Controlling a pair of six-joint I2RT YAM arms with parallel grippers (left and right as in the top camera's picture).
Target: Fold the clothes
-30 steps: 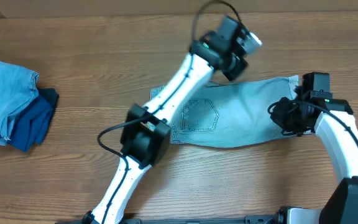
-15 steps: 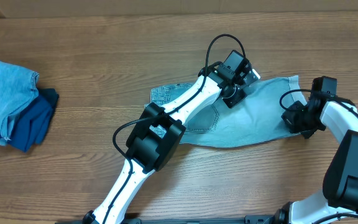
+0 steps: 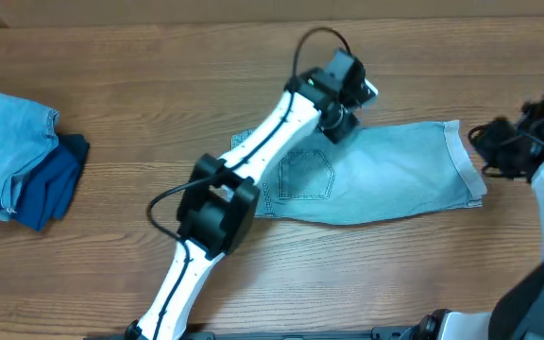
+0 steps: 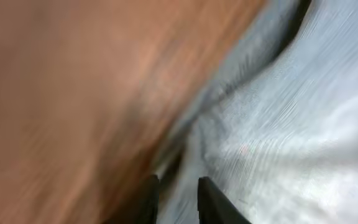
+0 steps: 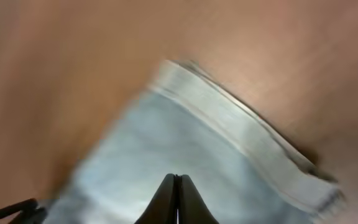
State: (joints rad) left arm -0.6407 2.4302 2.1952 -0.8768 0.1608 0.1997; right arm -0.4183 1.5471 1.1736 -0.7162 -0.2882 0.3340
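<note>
The clothes, pale blue denim shorts point(image 3: 385, 175), lie flat across the middle of the table, a stitched pocket point(image 3: 302, 175) facing up and the hemmed cuff point(image 3: 466, 161) at the right end. My left gripper point(image 3: 334, 125) hangs over the shorts' far edge. In the blurred left wrist view its fingers point(image 4: 213, 202) stand slightly apart, with the pale denim point(image 4: 303, 124) showing in the gap beside bare wood. My right gripper point(image 3: 487, 151) sits just right of the cuff. Its fingertips point(image 5: 178, 182) are pressed together with nothing between them, above the denim point(image 5: 166, 137) and cuff point(image 5: 247, 137).
At the left edge of the table lies a pile of clothes: a light-blue denim piece point(image 3: 8, 151) with a dark navy folded garment point(image 3: 55, 184) against it. The left arm point(image 3: 217, 203) stretches diagonally across the front left of the shorts.
The right gripper has drawn back to the right, off the leg end. The shorts now lie stretched out flat. The left gripper's jaws have parted and it has shifted down and slightly left.
</note>
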